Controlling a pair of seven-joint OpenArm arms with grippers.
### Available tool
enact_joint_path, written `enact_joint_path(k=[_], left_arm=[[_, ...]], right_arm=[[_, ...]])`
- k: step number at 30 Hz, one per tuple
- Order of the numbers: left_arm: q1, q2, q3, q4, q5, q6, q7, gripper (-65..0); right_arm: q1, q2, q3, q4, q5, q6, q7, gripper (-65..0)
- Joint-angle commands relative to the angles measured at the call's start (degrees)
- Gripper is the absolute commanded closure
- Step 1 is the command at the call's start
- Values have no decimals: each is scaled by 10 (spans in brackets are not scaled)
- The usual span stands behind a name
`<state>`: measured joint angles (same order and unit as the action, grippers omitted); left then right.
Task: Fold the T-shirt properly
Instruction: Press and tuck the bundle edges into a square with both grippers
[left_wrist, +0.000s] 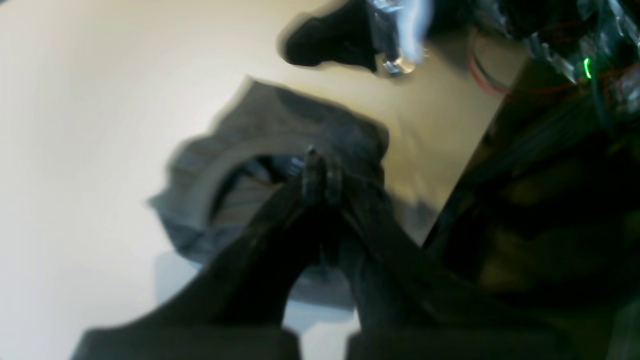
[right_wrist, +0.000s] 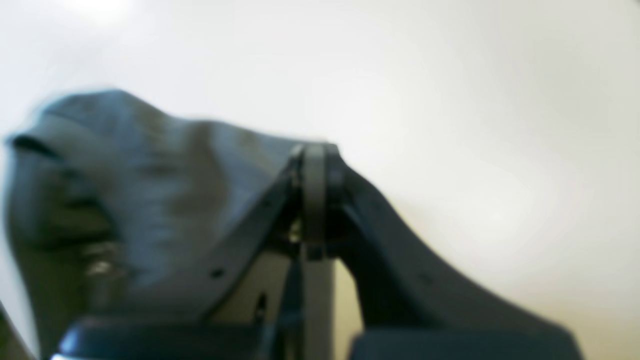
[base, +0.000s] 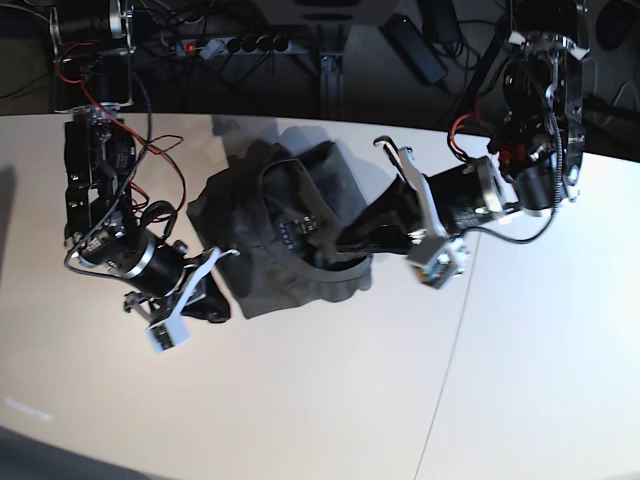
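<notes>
A crumpled olive-grey T-shirt (base: 290, 235) lay mid-table (base: 330, 400), 2 tools closed and empty above it: left tool (base: 352, 238), right tool (base: 222, 262). Bare table surrounded it.

two black arms (base: 100, 190), red cables (base: 160, 160), white wrist brackets (base: 415, 200), dark pincers (left_wrist: 320, 175)

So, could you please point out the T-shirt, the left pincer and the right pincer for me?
T-shirt (base: 262, 268): base view, on the crumpled body fabric below the collar.
Left pincer (left_wrist: 321, 176): left wrist view, midway between its closed tips at the collar.
Right pincer (right_wrist: 315, 172): right wrist view, midway between its closed tips above fabric.
</notes>
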<state>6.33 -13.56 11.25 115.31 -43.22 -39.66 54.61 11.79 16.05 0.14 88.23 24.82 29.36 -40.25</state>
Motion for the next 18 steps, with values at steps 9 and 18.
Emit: enact_joint_path(k=[9, 18], left_arm=[[-56, 71, 85, -116, 73, -3, -50, 0], [-63, 61, 84, -229, 116, -3, -59, 0]], right_arm=[[105, -56, -17, -96, 8, 39, 5, 0], [149, -63, -161, -128, -88, 39, 2, 0]])
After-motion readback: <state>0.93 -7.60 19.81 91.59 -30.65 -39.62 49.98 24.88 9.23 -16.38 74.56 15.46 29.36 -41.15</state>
